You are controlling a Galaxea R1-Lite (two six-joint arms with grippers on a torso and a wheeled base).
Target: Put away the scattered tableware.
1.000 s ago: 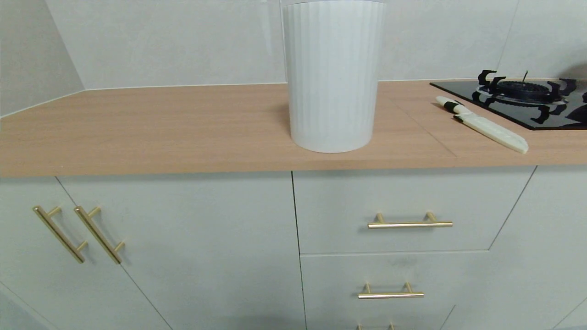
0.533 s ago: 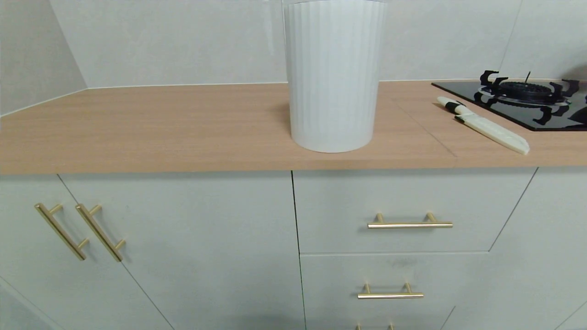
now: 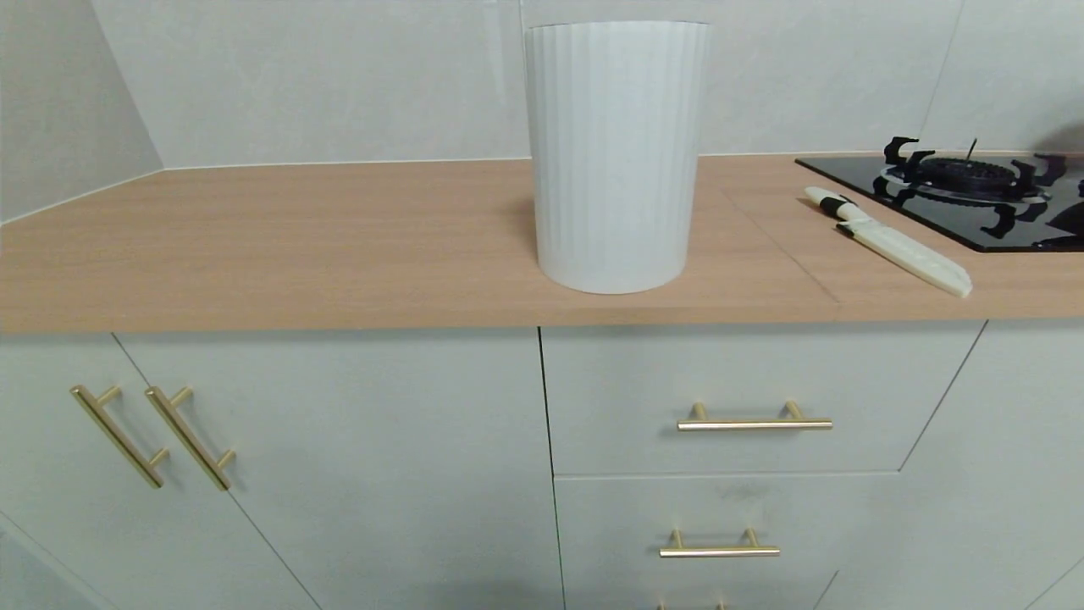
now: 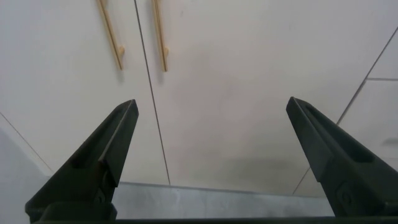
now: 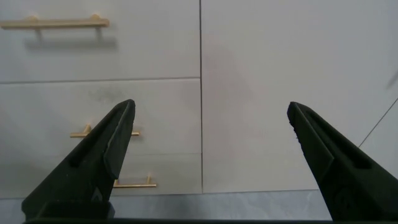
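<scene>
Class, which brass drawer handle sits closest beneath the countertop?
The top drawer's handle, right of the cabinet doors; the other drawer handles sit lower down.

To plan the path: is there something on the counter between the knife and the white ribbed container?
Nothing visible does. The knife lies near the stove, to the right of the container, and only bare countertop lies between them.

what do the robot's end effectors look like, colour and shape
The left end effector has two matte, near-black fingers, broad at the base and tapering to narrow wedge-shaped tips with flat, angular faces. The right end effector looks the same. Their surfaces are plain.
</scene>
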